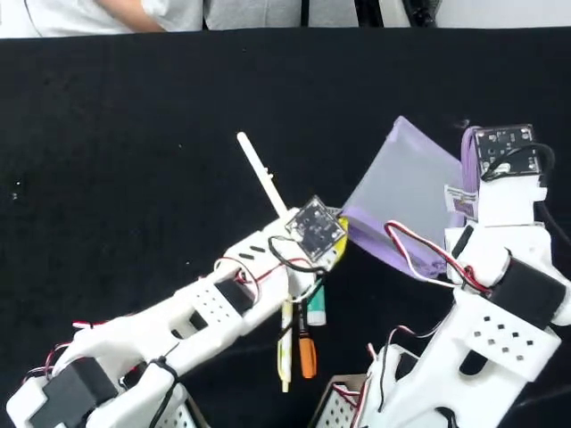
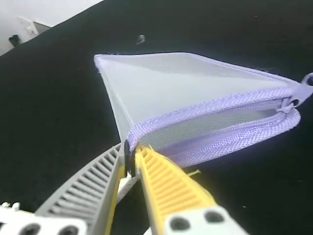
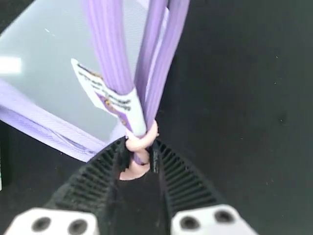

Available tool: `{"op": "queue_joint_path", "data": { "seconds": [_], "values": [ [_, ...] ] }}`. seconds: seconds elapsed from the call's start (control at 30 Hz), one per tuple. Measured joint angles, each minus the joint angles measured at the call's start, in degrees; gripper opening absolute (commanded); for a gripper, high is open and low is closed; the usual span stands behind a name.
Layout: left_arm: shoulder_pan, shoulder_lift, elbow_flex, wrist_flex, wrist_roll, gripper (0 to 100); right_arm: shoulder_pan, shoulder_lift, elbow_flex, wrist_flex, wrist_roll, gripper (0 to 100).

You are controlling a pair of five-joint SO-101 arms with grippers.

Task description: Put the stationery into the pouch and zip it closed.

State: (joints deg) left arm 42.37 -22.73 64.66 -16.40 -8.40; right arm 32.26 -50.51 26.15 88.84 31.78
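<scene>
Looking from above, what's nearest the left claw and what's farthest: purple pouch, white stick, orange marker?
1. purple pouch: its corner is pinched in the left claw.
2. white stick: just beyond the claw, on the far side.
3. orange marker: on the near side, toward the robot.

pouch (image 1: pixel 401 192) right of pens (image 1: pixel 299 343), stick (image 1: pixel 261 174) behind
</scene>
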Motion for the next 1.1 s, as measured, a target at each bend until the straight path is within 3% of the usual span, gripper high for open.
{"op": "queue_joint_path", "data": {
  "seconds": [0.13, 0.4, 0.7, 0.87, 1.1],
  "values": [
    [1.6, 0.0, 0.0, 0.0, 0.0, 13, 0.0, 0.0, 0.0, 0.0, 0.0, 1.1],
    [4.4, 1.8, -0.4, 0.0, -0.1, 14, 0.1, 0.0, 0.0, 0.0, -0.1, 1.1],
    [4.4, 15.7, -8.4, 0.0, -0.1, 14, -2.6, 0.0, 0.0, 0.0, -0.2, 1.1],
    [4.4, 19.2, -13.1, -4.4, -0.1, 7, -2.6, 0.0, 0.0, 0.0, -0.2, 1.1],
    [1.3, 27.3, -17.4, -14.3, -0.2, 6, -2.6, 0.0, 0.0, 0.0, -0.2, 1.1]
  ]
}}
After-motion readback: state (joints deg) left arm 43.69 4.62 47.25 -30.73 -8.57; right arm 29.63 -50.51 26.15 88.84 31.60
